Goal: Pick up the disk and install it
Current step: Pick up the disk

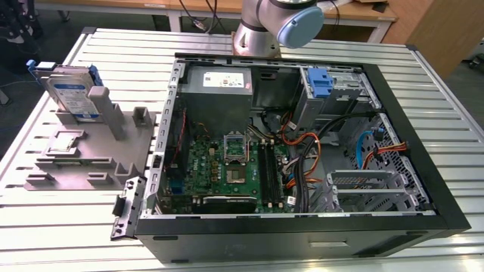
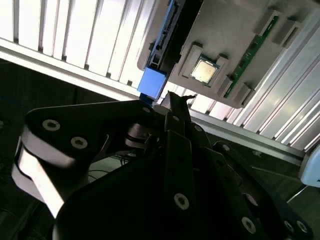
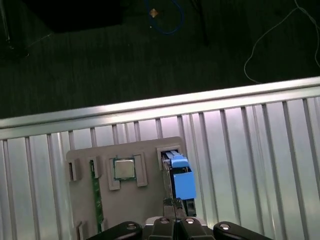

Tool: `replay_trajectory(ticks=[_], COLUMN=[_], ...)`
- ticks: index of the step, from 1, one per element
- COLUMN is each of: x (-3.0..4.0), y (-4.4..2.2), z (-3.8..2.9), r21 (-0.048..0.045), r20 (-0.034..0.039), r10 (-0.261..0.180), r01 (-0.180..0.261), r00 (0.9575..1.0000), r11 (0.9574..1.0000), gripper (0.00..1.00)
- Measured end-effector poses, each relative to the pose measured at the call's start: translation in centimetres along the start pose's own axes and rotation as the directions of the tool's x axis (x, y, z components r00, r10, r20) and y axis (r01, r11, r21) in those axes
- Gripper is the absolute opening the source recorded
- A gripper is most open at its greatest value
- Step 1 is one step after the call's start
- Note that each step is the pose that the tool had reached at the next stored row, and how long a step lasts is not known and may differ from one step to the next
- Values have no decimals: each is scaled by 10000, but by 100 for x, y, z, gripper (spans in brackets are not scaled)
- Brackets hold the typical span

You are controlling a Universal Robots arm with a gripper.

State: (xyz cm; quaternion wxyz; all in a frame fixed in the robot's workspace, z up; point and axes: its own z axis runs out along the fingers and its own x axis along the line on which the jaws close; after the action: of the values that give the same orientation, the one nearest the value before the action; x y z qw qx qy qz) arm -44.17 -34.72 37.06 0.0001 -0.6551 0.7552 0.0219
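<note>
The disk (image 1: 72, 93) stands upright in a slot at the far end of the grey holder (image 1: 90, 164), on the exterior view's left. It is silver-grey with a white-and-blue label and a blue carrier frame. Both wrist views look at it edge-on from a distance, as the disk (image 2: 152, 82) and the disk (image 3: 182, 182). My gripper (image 2: 172, 100) hangs well above the holder with its fingers together and nothing between them. Its tips line up with the blue frame's end, and they also reach into the first wrist view as the gripper (image 3: 176, 212).
A square silver chip (image 1: 64, 141) and a green memory stick (image 3: 95, 195) lie in the holder. The open computer case (image 1: 446, 187) sits on the slatted metal table, with a blue bracket (image 1: 321, 85) at its far bay and a metal drive cage (image 1: 370, 184). Floor lies beyond the table edge.
</note>
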Motion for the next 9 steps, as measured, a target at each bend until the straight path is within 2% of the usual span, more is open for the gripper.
replay_trajectory(ticks=[3,4,5,7,8,9], x=[0,0,-2,-9,-14,-18], y=[1,1,1,0,2,6], z=[18,25,32,52,65,81], r21=[-8,-10,-14,-17,-17,-11], r20=[15,36,52,59,64,67], r10=[-194,-209,-220,-262,-285,-299], r01=[194,209,220,262,285,299], r00=[9998,9998,9997,9996,9996,9995], r11=[9998,9998,9998,9997,9996,9996], gripper=[11,16,16,29,29,35])
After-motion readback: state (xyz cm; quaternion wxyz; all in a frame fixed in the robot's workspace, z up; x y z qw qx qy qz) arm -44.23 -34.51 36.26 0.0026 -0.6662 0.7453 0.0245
